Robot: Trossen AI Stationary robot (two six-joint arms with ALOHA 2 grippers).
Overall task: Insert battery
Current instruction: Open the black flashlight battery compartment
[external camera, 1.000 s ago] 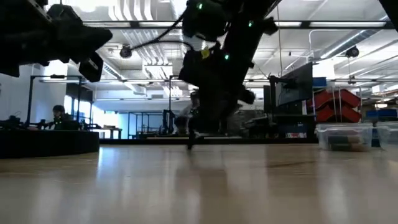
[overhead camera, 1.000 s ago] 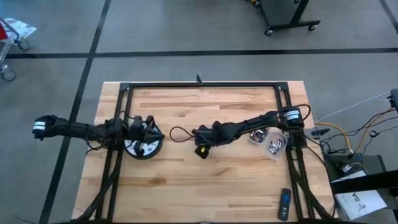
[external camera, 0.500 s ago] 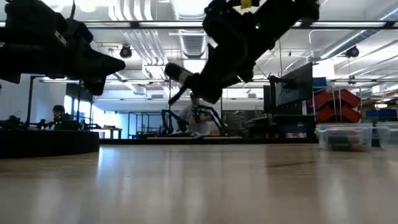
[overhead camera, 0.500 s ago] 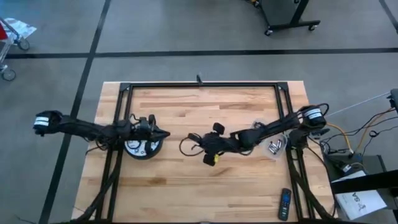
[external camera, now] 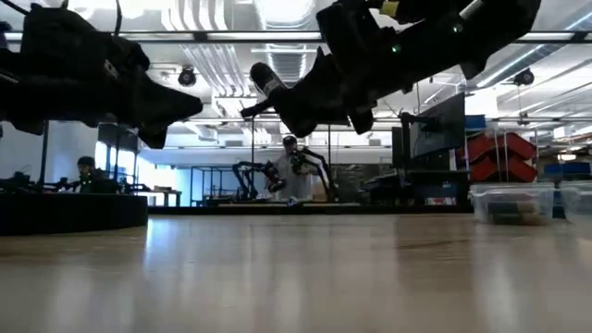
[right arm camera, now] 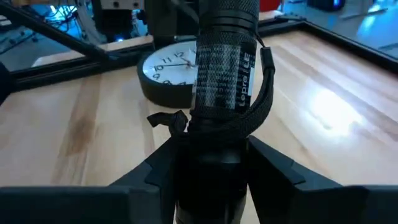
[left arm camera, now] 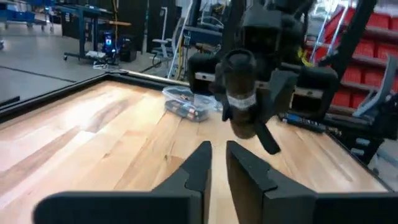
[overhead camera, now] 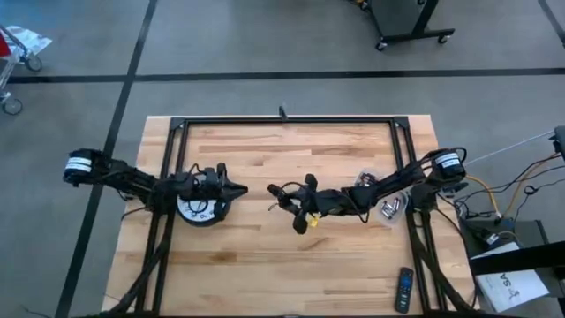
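Note:
A black flashlight [right arm camera: 224,68] with a knurled grip and a wrist strap is in my right gripper [right arm camera: 211,149], above the table's middle [overhead camera: 284,194]. Its free end points at my left gripper [left arm camera: 217,148]. That gripper hovers by the wall clock's [overhead camera: 199,208] right edge with its fingers almost together and nothing between them. A short gap separates it from the flashlight's end [left arm camera: 241,93]. No loose battery shows; small cylinders lie in a clear box [left arm camera: 186,106]. My right gripper pinches the flashlight's body just behind the knurled grip [right arm camera: 214,140] between its two fingers. The fingers come slanting down from the table's right and lie across the flashlight. It is lifted clear of the table, roughly level, its free end tipped slightly up [external camera: 264,79].
The round white clock lies flat at the table's left. Two clear boxes [overhead camera: 387,203] stand at the right. A remote [overhead camera: 403,290] lies at the near right corner. A black frame [overhead camera: 282,121] borders the table. Bare wood lies near and far of the arms.
My right gripper has lifted the flashlight from standing on the table and tipped it to roughly level, its free end now toward the table's left. My left gripper has moved from over the clock toward the table's right, closer to the flashlight.

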